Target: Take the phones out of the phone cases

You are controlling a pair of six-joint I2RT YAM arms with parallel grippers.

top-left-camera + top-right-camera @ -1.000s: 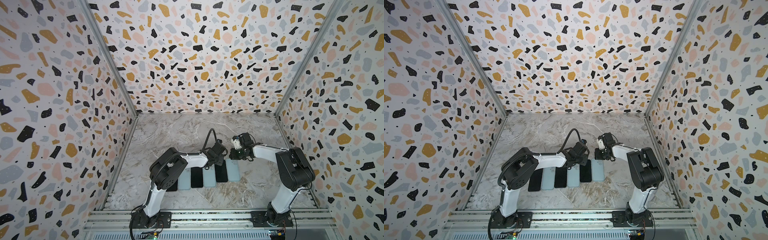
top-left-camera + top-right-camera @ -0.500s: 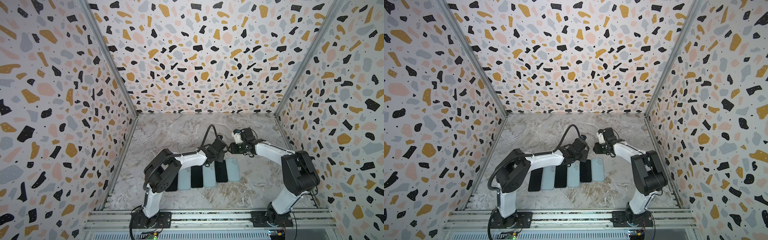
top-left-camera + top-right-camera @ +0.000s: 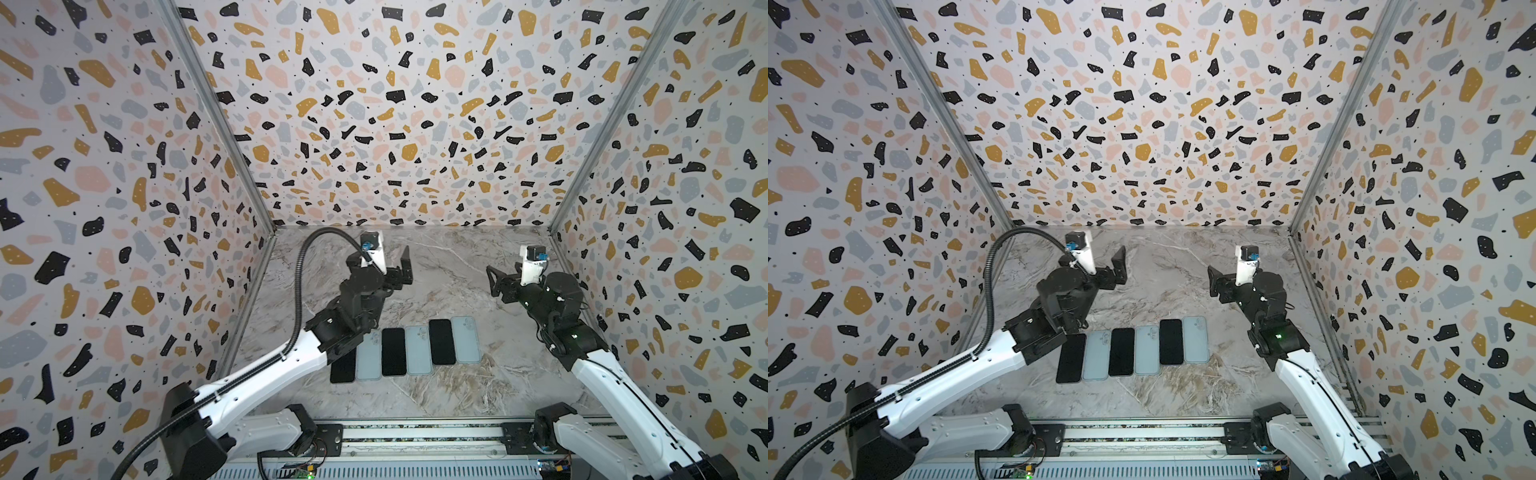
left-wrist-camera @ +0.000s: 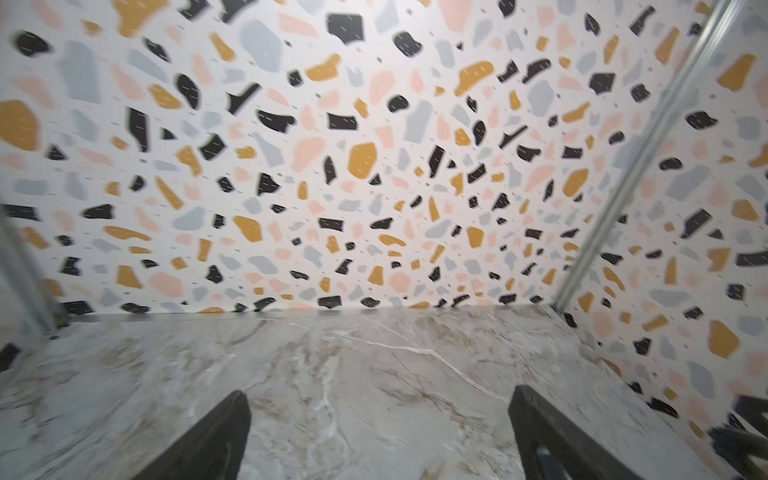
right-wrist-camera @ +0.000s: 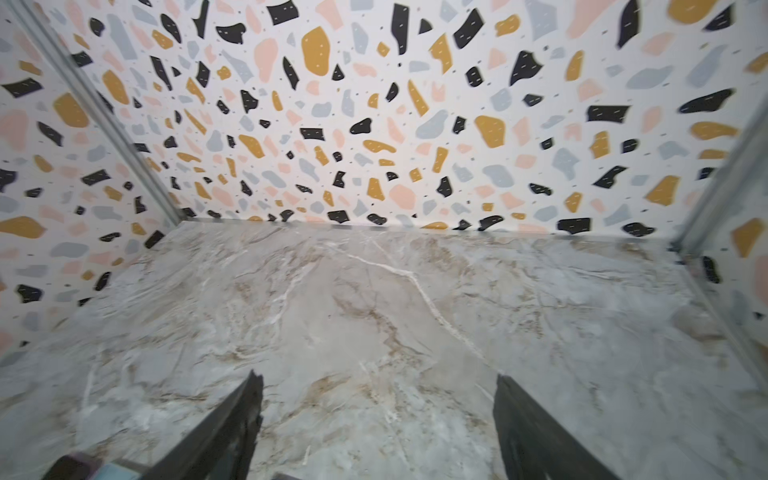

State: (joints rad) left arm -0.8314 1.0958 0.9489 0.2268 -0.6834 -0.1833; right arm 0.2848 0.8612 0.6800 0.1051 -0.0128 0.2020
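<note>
Hovering w/ left end effector (image 4: 376, 440) & right end effector (image 5: 378, 428) spread, empty, we avoid nudging flat black phones (image 3: 393, 351), pale-blue plastic cases (image 3: 418, 349).

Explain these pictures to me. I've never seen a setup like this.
Two white-and-black robot arms, left arm and right arm, stand on a rail at the edge of a marble table inside patterned walls. The two wide pictures come from one overhead camera pair; the two close ones are taken from the wrists. In a row on the table lie six slabs, black phones alternating with what look like pale blue cases. The left gripper and right gripper are both open, holding nothing.
</note>
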